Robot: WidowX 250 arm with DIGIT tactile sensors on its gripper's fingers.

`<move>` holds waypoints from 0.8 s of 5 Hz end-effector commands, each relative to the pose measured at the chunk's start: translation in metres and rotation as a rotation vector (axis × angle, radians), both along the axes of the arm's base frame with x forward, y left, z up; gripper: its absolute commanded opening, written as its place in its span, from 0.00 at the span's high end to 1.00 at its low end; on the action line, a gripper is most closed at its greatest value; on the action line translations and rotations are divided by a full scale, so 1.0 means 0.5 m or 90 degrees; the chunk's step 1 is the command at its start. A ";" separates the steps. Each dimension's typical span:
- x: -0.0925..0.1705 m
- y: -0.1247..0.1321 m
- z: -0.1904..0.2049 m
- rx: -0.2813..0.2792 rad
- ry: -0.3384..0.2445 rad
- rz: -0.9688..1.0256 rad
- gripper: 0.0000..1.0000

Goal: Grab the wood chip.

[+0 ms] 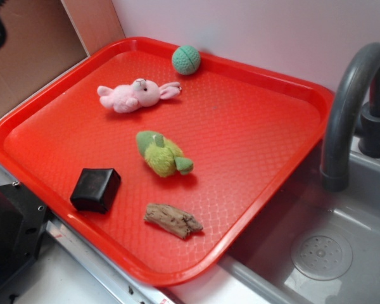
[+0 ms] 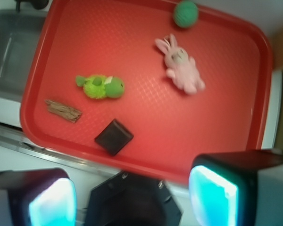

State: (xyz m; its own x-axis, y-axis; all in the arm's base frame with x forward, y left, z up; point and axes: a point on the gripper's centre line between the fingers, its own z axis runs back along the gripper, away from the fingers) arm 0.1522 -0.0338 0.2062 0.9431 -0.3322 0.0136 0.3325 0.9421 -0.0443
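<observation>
Here, the wood chip (image 1: 173, 220) (image 2: 63, 110) lies flat near the red tray's (image 1: 253, 120) (image 2: 217, 136) front edge, between a black box (image 1: 95, 189) (image 2: 113, 136) and the sink (image 1: 329, 247). The gripper (image 2: 132, 195) hangs high above, fingers spread wide, grasping nothing.

No legible text or markings anywhere.
</observation>
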 end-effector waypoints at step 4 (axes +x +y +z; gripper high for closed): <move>0.047 -0.202 -0.161 0.056 -0.027 -0.430 0.00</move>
State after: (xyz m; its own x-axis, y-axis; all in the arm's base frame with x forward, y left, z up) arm 0.1781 -0.1287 0.1175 0.5355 -0.8433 -0.0451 0.8445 0.5343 0.0361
